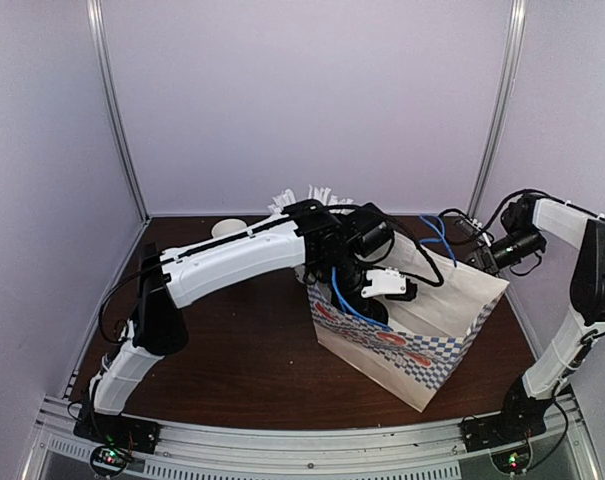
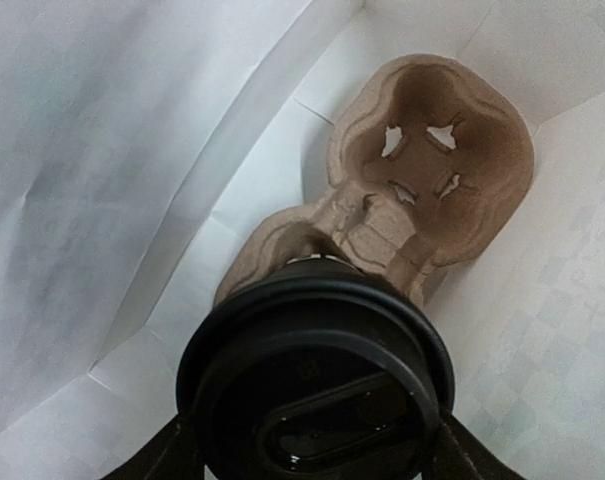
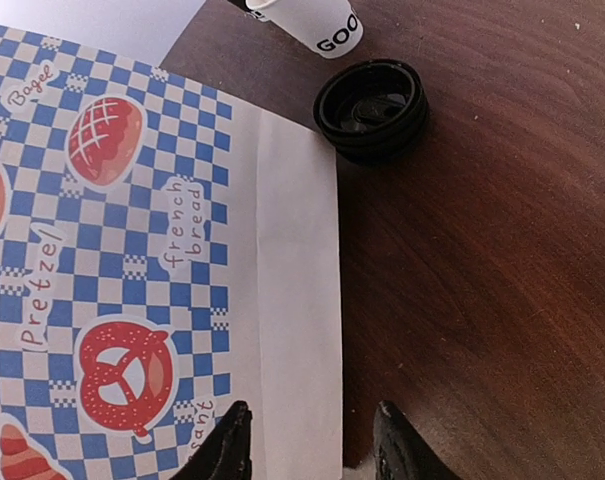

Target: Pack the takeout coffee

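The takeout coffee [image 2: 317, 380] shows only its black plastic lid in the left wrist view. My left gripper [image 2: 314, 455] is shut on it, a dark finger on each side. It hangs inside the white paper bag [image 2: 102, 180], just above the near pocket of a brown pulp cup carrier [image 2: 432, 170] on the bag's floor. From above, the left gripper [image 1: 387, 285] reaches down into the open mouth of the checkered bag [image 1: 432, 340]. My right gripper [image 1: 474, 255] is at the bag's right rim. In its wrist view the right gripper [image 3: 310, 440] is open, astride the bag's white side fold [image 3: 292, 300].
A stack of black lids [image 3: 372, 108] and a white lettered cup [image 3: 322, 25] stand on the dark wood table behind the bag. White straws [image 1: 312, 195] and a pale cup [image 1: 225, 228] are at the back. Grey walls enclose the table on three sides.
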{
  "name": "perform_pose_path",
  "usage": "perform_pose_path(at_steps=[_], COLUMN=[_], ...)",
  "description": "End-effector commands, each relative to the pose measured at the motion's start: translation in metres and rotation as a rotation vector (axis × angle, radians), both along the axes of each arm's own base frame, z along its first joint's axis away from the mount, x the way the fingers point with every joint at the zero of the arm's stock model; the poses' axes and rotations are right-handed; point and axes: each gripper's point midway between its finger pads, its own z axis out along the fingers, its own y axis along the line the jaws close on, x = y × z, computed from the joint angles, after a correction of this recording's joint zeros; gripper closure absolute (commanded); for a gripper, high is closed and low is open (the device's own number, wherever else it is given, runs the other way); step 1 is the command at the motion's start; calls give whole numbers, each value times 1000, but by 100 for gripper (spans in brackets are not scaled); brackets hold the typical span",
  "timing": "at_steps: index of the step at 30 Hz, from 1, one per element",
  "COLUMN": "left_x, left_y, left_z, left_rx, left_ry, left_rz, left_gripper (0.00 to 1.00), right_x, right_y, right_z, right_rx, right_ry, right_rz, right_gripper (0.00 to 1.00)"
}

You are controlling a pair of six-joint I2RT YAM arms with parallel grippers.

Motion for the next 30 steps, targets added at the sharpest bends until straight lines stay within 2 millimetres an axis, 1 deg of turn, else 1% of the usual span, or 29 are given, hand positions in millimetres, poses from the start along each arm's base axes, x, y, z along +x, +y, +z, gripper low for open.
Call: perform_pose_path(at_steps=[1,5,10,13,16,17,19,21,23,27,30], left_x=[-33,-35,-37,-41,-44,-45,-47,-48,-48,-47,-47], left_y=[17,23,30,37,50,54,61,66,66,66,73], left_z=[-43,-40,-31,-30,-33,-33,-36,-37,-36,-34,-38], left_rx=[140,160,166,186,234,248,277,297,297,306,346], left_ry=[196,222,249,269,267,267,271,263,258,212,170], left_rz=[43,101,174,209,241,253,271,289,294,297,285], left_gripper=[62,64,66,67,67,68,68,69,69,70,70], right_x=[-3,-14,-16,-21,-26,-30,-33,-37,-39,-39,-39], right_y=[-3,4,3,11,20,29,38,47,53,58,56], right_z=[-14,-34,-58,-67,-72,-73,-76,-79,-79,-75,-72], right_rx=[-43,-98,-182,-219,-227,-231,-244,-249,-250,-245,-258], right_ry=[14,46,79,90,105,106,110,114,119,120,121], right_rz=[-9,26,13,51,89,123,155,190,208,217,217], right_gripper=[59,60,62,62,62,62,63,63,63,64,64])
